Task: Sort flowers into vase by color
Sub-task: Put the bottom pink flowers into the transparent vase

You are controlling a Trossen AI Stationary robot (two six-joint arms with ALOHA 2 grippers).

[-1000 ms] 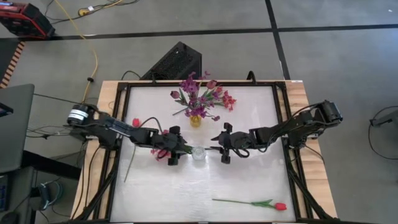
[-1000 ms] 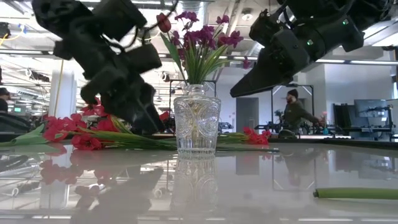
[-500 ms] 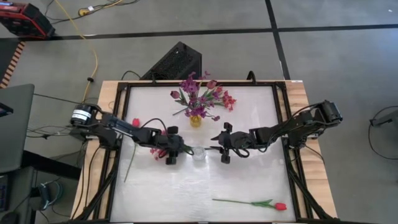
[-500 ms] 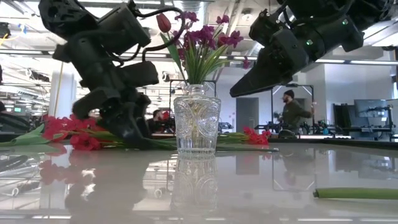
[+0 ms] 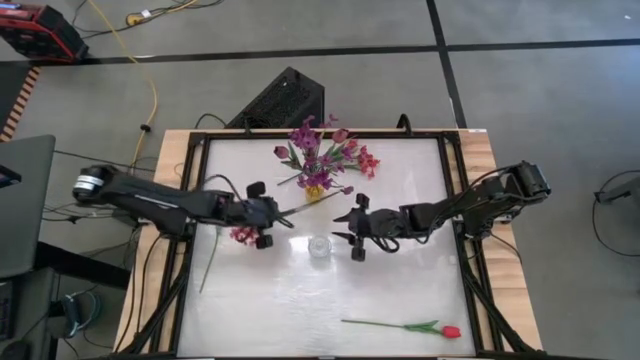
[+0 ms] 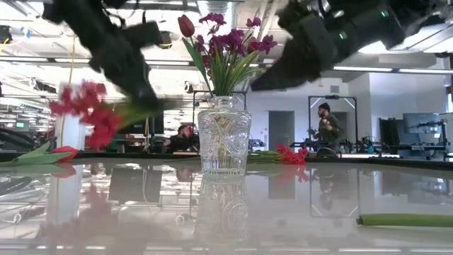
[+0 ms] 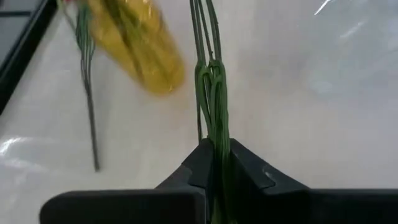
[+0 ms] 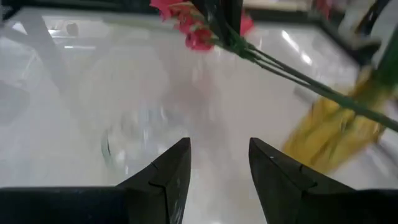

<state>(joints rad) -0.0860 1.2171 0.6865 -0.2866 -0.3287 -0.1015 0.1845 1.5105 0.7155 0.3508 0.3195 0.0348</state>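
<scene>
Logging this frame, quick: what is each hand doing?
Left hand: closed on the red-pink spray's green stems.
Right hand: open, holding nothing.

A clear cut-glass vase (image 5: 319, 247) stands mid-worktop (image 5: 400, 290), between both grippers; a yellow vase (image 5: 315, 192) of flowers stands behind it.

Left end effector (image 5: 262, 212) with red-pink spray (image 5: 243, 235) now lifted off the table, withdrawn leftward from clear vase (image 5: 319, 247).

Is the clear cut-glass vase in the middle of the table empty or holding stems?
Empty. The clear cut-glass vase stands upright with nothing inside; from above its mouth is bare.
</scene>
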